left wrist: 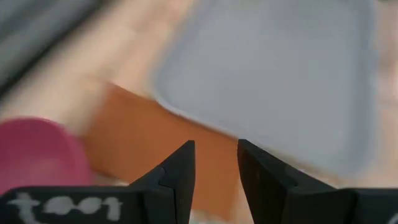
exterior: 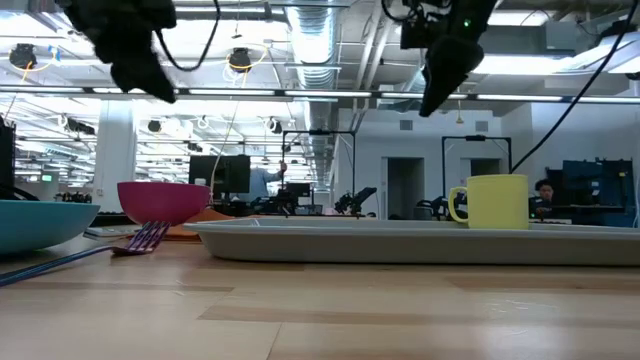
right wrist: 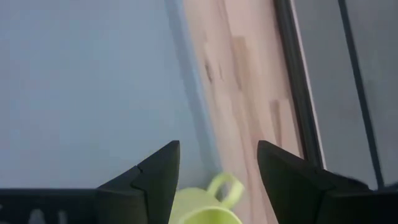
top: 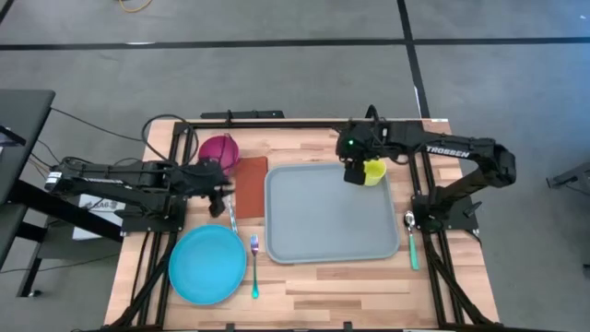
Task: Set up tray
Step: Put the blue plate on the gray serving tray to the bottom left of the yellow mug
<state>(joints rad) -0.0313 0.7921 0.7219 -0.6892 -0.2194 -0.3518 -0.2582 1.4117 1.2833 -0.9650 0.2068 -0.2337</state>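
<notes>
Yellow mug [top: 373,172] on tray [top: 323,221]; right fingers [right wrist: 158,174] wide above, left fingers [left wrist: 180,171] narrow.

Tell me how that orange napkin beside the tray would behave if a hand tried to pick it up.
The napkin lies completely flat on the wood between the pink bowl and the tray, so it is probably thin, light and floppy. It would likely drape from a pinch, and a push might crumple it rather than slide it.

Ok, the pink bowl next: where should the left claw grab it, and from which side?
Grip the thin rim of the round magenta plastic bowl, one finger inside and one outside, coming straight down from above. It stands upright with its mouth open upward, and the body looks too wide to span. Probably take the rim nearest the left claw, keeping clear of the orange-brown rectangular napkin beside it.
</notes>
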